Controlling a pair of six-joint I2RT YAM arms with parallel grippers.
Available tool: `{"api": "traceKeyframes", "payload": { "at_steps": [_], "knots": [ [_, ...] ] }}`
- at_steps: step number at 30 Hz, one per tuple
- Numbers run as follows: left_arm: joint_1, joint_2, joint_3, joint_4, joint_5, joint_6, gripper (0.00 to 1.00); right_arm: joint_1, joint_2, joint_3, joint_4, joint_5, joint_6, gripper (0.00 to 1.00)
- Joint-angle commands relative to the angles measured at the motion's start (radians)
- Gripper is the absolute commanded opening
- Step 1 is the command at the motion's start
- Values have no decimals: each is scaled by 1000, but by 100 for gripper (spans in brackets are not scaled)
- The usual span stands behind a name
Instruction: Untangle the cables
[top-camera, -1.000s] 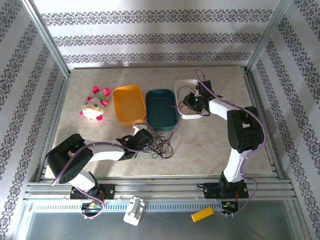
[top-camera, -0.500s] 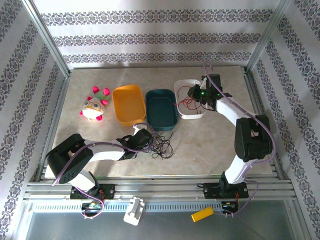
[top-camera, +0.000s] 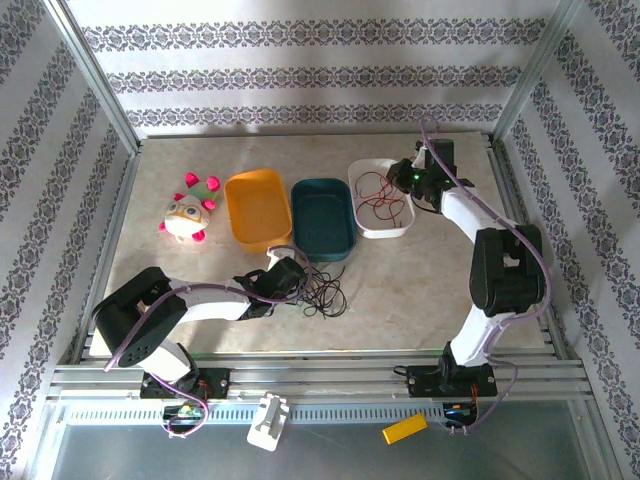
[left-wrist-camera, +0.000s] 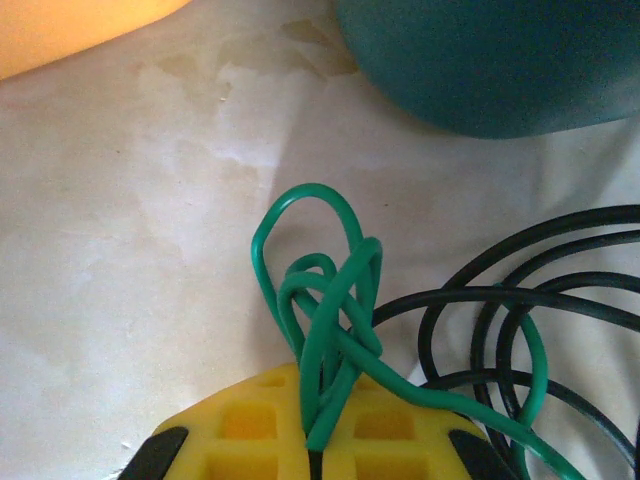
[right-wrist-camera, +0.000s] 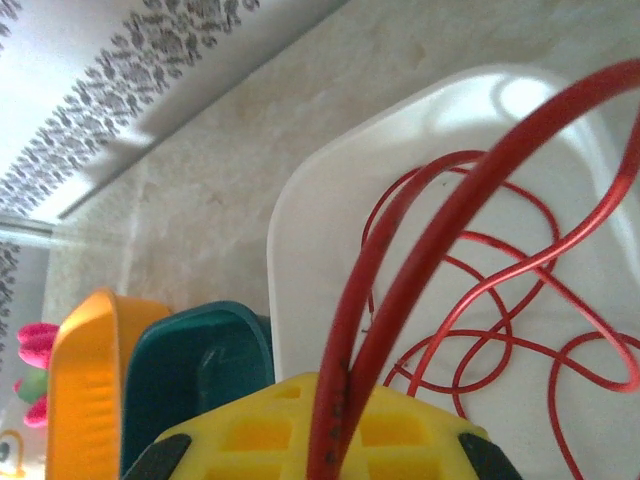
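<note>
In the left wrist view a green cable (left-wrist-camera: 325, 300) is looped in a knot and pinched between the yellow pads of my left gripper (left-wrist-camera: 318, 450). Black cable (left-wrist-camera: 520, 320) coils lie beside it on the right. From above, my left gripper (top-camera: 285, 275) sits in front of the teal tray, with the black loops (top-camera: 322, 292) on the table to its right. My right gripper (top-camera: 413, 180) hovers at the right rim of the white tray (top-camera: 362, 172), shut on a red cable (right-wrist-camera: 420, 270). The rest of the red cable (top-camera: 383, 197) lies coiled inside the tray (right-wrist-camera: 330, 220).
A teal tray (top-camera: 322, 215) and an orange tray (top-camera: 257, 208) stand left of the white one. A plush toy (top-camera: 187, 215) lies at the far left. Metal frame rails border the table. Bare tabletop spreads in front of the white tray.
My right gripper has moved right and back, from over the white tray's middle to its right rim, drawing the red cable with it. The left arm has not moved.
</note>
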Motion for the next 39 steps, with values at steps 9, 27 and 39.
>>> {"api": "traceKeyframes", "payload": {
  "at_steps": [9,27,39],
  "knots": [
    [29,79,-43,-152,-49,11,0,26,103,14,-136,10,-57,0],
    [29,24,-60,-134,-58,11,0,32,-251,-117,-338,356,-118,57],
    [29,-7,-102,-10,-13,53,0,476,-578,-572,-249,87,-141,55]
  ]
}}
